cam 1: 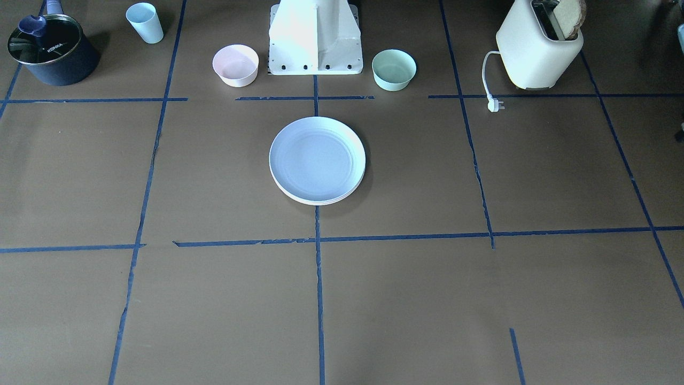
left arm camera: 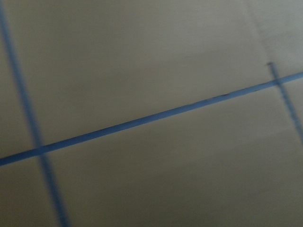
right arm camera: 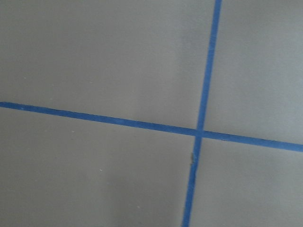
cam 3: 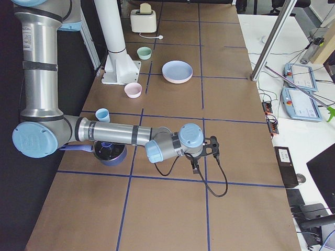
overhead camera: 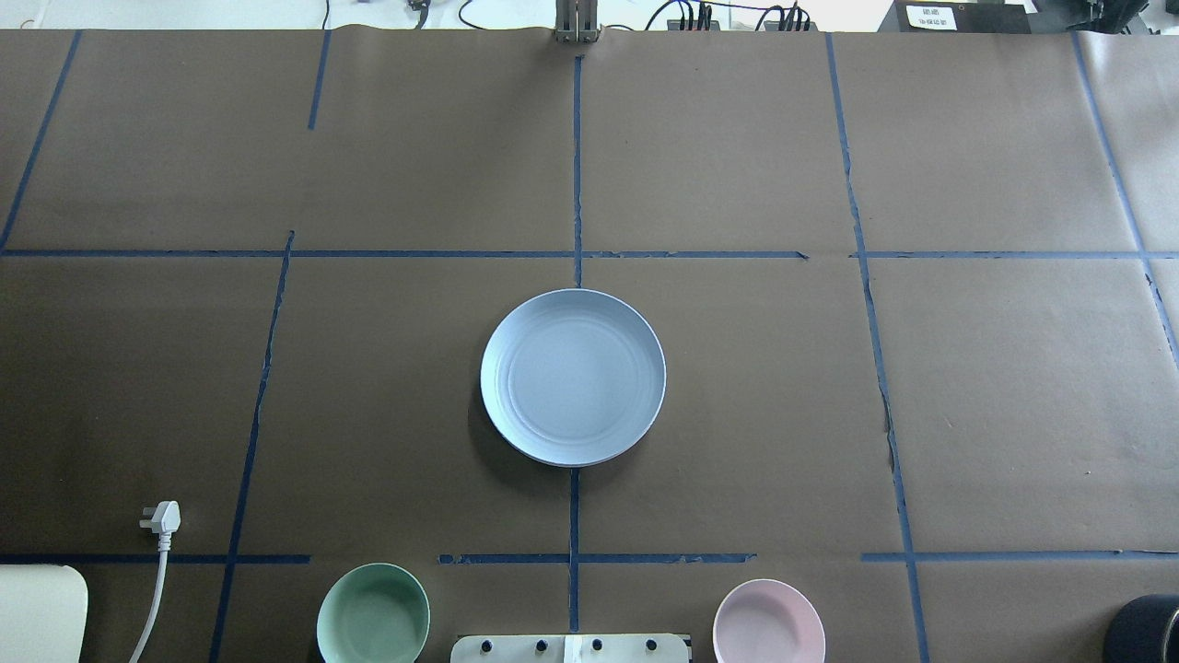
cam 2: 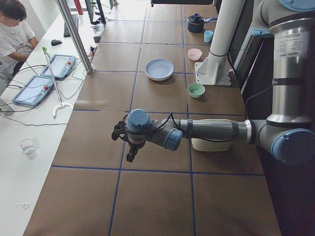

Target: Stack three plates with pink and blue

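A stack of plates stands at the table's middle with the light blue plate (cam 1: 317,158) on top. It also shows in the overhead view (overhead camera: 573,376) and both side views (cam 2: 159,68) (cam 3: 177,71). A cream-white rim (cam 1: 315,201) shows under it. The pink plate is hidden. My left gripper (cam 2: 130,155) hangs over bare table far from the stack, and so does my right gripper (cam 3: 194,168). Both show only in the side views, and both are open. The wrist views show only brown paper and blue tape.
A pink bowl (cam 1: 235,64) and a mint-green bowl (cam 1: 394,68) flank the robot base (cam 1: 315,37). A toaster (cam 1: 539,48) with its loose plug (cam 1: 494,104), a dark pot (cam 1: 51,51) and a blue cup (cam 1: 145,22) stand along the robot's edge. An operator (cam 2: 12,29) sits at the side desk.
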{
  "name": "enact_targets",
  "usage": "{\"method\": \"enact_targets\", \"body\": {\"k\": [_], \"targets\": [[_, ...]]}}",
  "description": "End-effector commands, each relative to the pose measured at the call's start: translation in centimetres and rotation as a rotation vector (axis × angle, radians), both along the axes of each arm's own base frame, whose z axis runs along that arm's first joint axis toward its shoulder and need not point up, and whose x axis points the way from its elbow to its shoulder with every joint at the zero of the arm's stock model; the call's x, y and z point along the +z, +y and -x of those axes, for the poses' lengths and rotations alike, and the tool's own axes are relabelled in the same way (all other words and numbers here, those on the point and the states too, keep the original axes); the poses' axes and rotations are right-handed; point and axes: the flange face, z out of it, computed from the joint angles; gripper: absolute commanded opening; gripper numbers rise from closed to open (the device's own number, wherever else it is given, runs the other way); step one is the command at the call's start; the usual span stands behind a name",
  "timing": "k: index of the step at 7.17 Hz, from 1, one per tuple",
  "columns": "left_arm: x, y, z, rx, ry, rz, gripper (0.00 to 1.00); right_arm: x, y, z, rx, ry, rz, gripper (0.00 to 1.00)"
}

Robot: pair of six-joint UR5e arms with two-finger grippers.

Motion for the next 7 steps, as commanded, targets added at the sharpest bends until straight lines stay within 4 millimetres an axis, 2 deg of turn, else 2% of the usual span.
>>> {"method": "enact_targets", "body": {"k": [1,2,3,6,7], "targets": [[2.7,1.6,3.8,0.004,-0.02,0.146,1.0,-0.5,-1.5,-2.8,-0.005,0.054,0.059,1.0],[2.3,1.7,3.6,0.003,-0.015,0.184,1.0,-0.4,-1.6,-3.0,-0.001,0.067,0.069,1.0],[-0.6,0.2,3.8,0.001,-0.012,0.23,1.0,0.4,-1.4,-3.0,0.001,0.069,0.092,1.0],[-0.5,-0.1,3.4,-0.004,-0.002,0.297,1.0,2.4,-0.4,-2.9,0.005,0.066,0.141,1.0],[-1.5,-0.7,3.4,-0.04,0.002,0.307,1.0,2.7,-0.4,-2.9,0.007,0.062,0.151,1.0]]}}
